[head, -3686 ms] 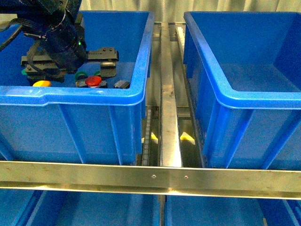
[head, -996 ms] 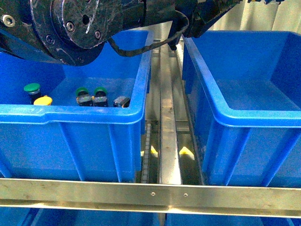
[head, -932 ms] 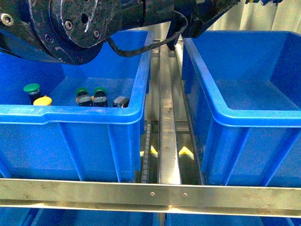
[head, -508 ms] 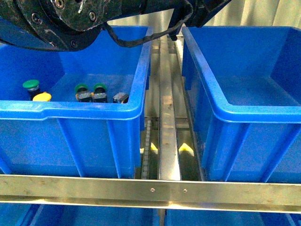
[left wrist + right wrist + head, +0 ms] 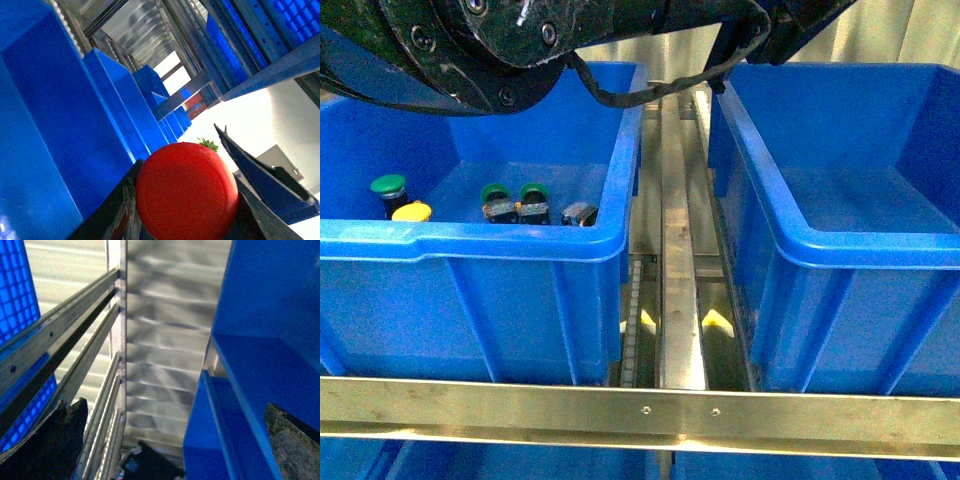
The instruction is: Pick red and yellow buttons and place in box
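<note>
The glossy red round-capped push button (image 5: 186,192) is sitting clamped in the left gripper (image 5: 184,170). Its cap is filling the gap between the two dark fingers (image 5: 262,182), which are pressing in from either side, and its body is hidden behind the cap. Blue plastic crates (image 5: 55,125) and metal shelving (image 5: 150,30) are stretching away behind it in the left wrist view, so the button is hanging in the air rather than lying in a bin.

The yellow mushroom-capped push button (image 5: 412,212) is lying inside the left blue plastic bin (image 5: 470,245), close to its front wall and just beside a green-capped button (image 5: 388,186). Two more green-capped buttons (image 5: 495,196) are standing side by side further along that wall, with a small grey-black part (image 5: 578,213) next to them.

The black left arm (image 5: 470,40) is spanning the top of the front view above this bin, reaching toward the right blue plastic bin (image 5: 840,235). A bright metal rail (image 5: 680,280) is running between the two bins, and a flat metal bar (image 5: 640,405) is crossing in front of both.

The right gripper (image 5: 170,440) is standing spread wide, its dark fingers (image 5: 50,440) well apart with nothing between them.
</note>
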`<state>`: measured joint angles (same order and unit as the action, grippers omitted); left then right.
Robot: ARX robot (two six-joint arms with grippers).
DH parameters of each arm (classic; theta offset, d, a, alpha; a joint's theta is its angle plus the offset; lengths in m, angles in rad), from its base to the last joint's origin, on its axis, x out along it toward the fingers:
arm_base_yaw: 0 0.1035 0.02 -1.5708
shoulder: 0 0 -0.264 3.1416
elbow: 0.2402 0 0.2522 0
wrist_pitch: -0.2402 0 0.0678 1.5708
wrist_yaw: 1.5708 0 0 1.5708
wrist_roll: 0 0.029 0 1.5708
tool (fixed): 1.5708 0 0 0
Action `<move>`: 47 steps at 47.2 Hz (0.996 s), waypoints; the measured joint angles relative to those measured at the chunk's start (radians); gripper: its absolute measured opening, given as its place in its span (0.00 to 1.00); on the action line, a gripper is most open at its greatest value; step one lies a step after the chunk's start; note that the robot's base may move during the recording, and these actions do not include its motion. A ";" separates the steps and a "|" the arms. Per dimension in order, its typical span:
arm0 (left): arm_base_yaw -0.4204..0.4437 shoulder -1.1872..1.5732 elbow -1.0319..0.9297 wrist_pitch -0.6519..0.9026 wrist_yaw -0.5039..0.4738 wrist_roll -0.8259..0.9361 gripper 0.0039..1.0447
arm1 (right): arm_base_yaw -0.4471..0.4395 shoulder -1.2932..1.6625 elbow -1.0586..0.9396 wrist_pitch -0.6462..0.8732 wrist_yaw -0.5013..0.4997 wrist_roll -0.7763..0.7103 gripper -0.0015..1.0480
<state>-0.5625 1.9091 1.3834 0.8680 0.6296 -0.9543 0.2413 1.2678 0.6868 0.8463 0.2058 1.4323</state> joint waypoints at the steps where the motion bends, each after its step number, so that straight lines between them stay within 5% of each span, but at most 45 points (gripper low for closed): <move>1: -0.003 0.000 0.000 -0.010 0.000 0.006 0.31 | 0.014 0.012 0.015 0.002 0.000 0.000 0.97; 47: -0.015 0.056 0.009 0.003 -0.008 0.010 0.31 | 0.083 0.014 0.081 -0.063 0.059 0.017 0.97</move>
<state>-0.5774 1.9652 1.3926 0.8711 0.6220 -0.9443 0.3244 1.2816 0.7677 0.7830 0.2646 1.4490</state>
